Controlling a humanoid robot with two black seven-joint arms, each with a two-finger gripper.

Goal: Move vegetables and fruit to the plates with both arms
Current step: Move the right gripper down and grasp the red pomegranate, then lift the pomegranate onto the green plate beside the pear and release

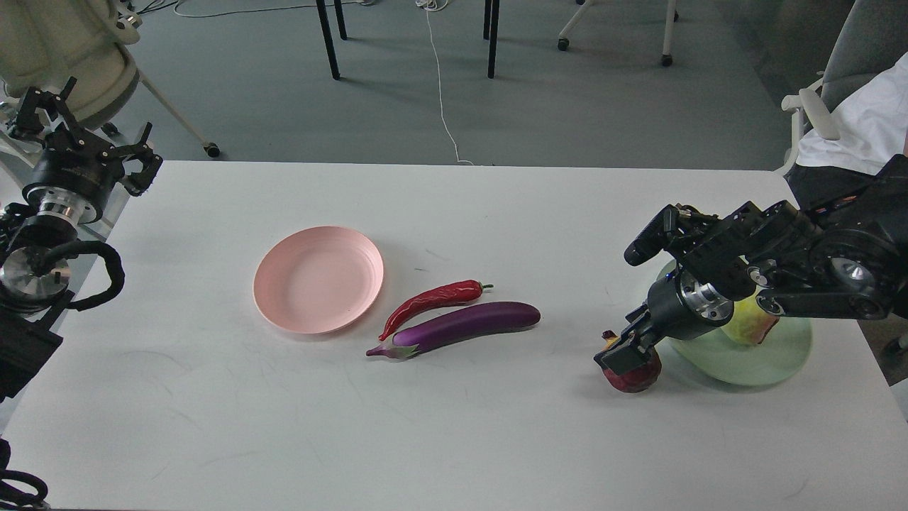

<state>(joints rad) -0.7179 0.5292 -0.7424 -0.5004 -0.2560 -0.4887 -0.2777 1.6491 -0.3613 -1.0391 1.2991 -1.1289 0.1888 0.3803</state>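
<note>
The dark red pomegranate-like fruit (639, 380) sits on the white table just left of the mint green plate (770, 363). My right gripper (624, 353) is down on top of this fruit and covers most of it; its finger spread is not clear. The pale yellow-green lumpy fruit (753, 328) lies on the green plate, partly behind my right arm. The red chili pepper (433, 299) and the purple eggplant (462, 324) lie side by side at the table's middle, right of the empty pink plate (318, 279). My left gripper (89, 138) is raised beyond the table's far left corner, fingers spread, empty.
The white table's (454, 440) far edge runs across the view, with grey floor, black table legs (326, 39) and a white cable (441, 92) beyond. A cream chair (50, 50) stands at far left. A person in white (862, 128) sits at far right.
</note>
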